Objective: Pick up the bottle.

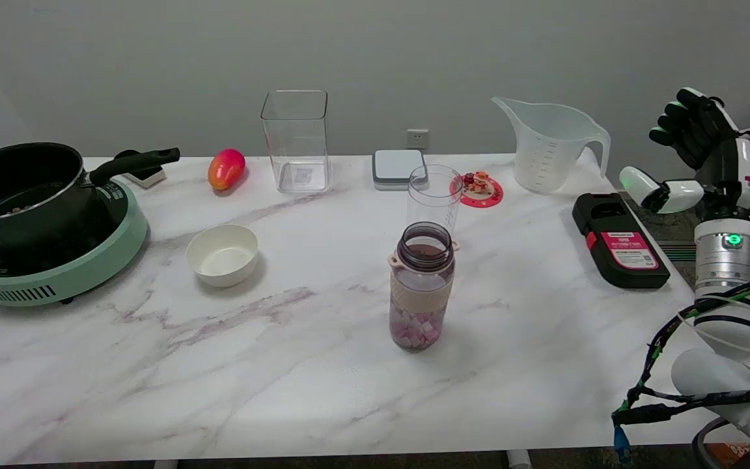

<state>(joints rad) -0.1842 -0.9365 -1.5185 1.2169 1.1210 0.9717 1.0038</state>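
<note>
An open-topped clear bottle (421, 286) with a beige sleeve and pink and white cubes in its bottom stands upright near the middle of the marble table (297, 365). My right hand (697, 153) is raised in the air off the table's right edge, well to the right of the bottle and above it. Its fingers are spread apart and hold nothing.
A clear cup (433, 195) stands just behind the bottle. A white bowl (222, 255), a pot (23, 189) on a green cooker (56, 267), a mango (226, 169), a square clear jar (295, 140), a measuring jug (554, 143) and a black-and-red box (619, 240) also stand around.
</note>
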